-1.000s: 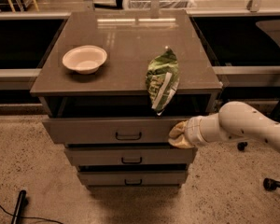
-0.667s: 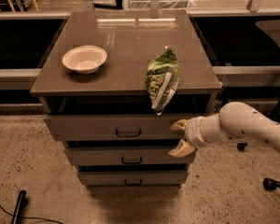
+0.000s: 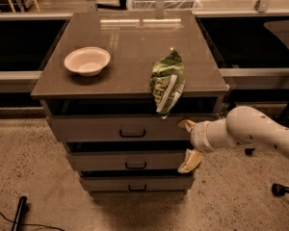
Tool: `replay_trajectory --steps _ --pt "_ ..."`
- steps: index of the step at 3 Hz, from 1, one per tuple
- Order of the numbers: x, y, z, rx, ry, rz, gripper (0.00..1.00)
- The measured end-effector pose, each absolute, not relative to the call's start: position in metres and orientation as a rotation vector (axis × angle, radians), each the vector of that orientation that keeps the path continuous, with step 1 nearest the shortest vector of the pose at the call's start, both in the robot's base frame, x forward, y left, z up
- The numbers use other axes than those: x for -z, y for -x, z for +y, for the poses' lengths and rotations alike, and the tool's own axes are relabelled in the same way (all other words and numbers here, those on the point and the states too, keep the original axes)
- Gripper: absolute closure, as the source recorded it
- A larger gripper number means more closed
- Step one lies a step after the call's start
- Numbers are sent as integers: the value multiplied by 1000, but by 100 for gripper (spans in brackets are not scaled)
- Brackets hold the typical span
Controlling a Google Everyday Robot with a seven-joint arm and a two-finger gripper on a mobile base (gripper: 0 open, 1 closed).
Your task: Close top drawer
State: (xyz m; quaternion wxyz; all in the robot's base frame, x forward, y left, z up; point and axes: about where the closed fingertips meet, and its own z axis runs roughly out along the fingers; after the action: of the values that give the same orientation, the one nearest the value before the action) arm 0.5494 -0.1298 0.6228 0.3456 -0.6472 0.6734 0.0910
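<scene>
Now, top drawer (image 3: pixel 86 128): uppermost of three in the grey-brown cabinet, standing partly pulled out, with a dark gap between its flat front and the cabinet top (image 3: pixel 135 37). It is not yet closed.
Loop handle (image 3: pixel 132 134): small, dark, at the centre of the front; nothing touches it. A push needs no grip, so leaving it alone makes sense.
Gripper (image 3: pixel 188 143): at the right end of the top drawer's front, its two fingers spread wide apart and holding nothing. The upper finger (image 3: pixel 186 125) lies at the front's top right corner; the lower finger (image 3: pixel 190 161) hangs down over the right end of the middle drawer (image 3: pixel 96 160). Whether either finger presses on the wood I cannot tell.
Arm (image 3: pixel 253 131): pale and rounded, reaching in from the right, roughly level with the drawer front. That suits a flat shove inward.
Step in hand: likely lining up to press the front back into the cabinet. A push this far off centre could skew the drawer on its runners.
Chip bag (image 3: pixel 167 81): green, lying on the cabinet top with its lower end drooping over the edge above the open gap, close to the upper finger. It could be snagged or knocked off.
Bowl (image 3: pixel 87 60): pale, upright on the top's left side, well apart from the gripper.
Bottom drawer (image 3: pixel 106 183): below the middle one; both also sit out in steps.
</scene>
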Motion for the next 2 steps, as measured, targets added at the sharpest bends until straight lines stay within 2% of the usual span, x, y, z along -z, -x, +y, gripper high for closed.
replay_trajectory --steps 1,2 --pt "-623 -541 -130 -236 1681 1747 0" --pt "-634 -506 -119 -271 1809 1663 0"
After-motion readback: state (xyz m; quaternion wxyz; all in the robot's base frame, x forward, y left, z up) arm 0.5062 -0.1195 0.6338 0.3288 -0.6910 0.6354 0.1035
